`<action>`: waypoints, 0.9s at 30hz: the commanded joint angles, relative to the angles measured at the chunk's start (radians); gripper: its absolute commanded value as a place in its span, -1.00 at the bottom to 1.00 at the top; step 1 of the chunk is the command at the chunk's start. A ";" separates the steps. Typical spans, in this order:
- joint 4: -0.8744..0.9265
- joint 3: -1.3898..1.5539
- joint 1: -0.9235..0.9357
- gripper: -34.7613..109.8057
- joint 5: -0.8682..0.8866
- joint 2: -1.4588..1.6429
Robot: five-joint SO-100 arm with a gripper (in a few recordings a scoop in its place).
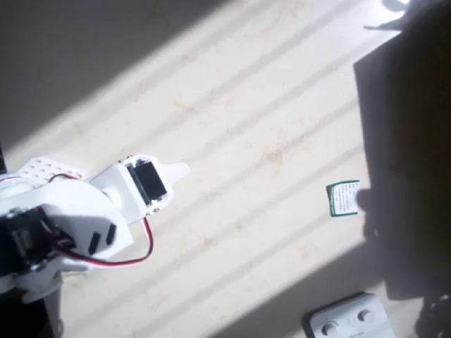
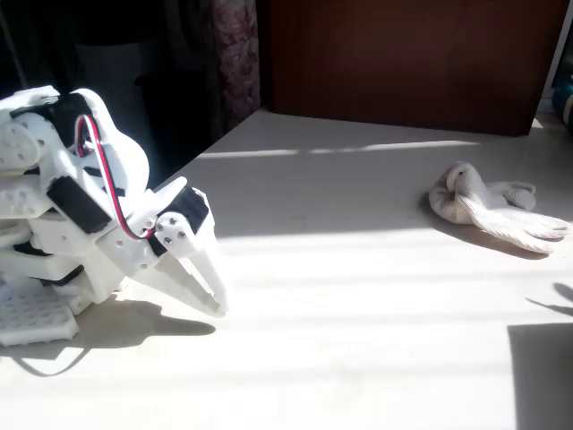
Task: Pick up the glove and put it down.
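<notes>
Crumpled off-white fabric glove: judged light, limp, non-fragile; best pinched at the bunched cuff mound.
It lies on the pale bench, well apart from the white plastic claw, whose fingers rest together, closed on nothing, beside the arm's base.

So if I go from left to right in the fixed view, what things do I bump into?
White robot arm → its gripper, fingertips down at the table → a long bare stretch of sunlit tabletop → the crumpled white glove far on the right.
</notes>
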 commanded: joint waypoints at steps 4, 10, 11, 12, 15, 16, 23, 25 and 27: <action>-0.044 -0.078 -0.014 -0.51 0.008 -0.003; -0.216 -0.221 -0.003 -0.51 0.009 -0.014; -0.229 -0.247 -0.003 -0.51 0.009 -0.031; -0.235 -0.273 -0.008 -0.51 0.009 -0.058; -0.239 -0.391 -0.012 -0.51 0.009 -0.206; -0.239 -0.445 -0.012 -0.51 0.009 -0.272; -0.241 -0.966 -0.026 -0.51 0.009 -0.818; -0.241 -1.111 -0.066 -0.51 0.009 -0.960; -0.241 -1.238 -0.110 -0.51 0.009 -1.089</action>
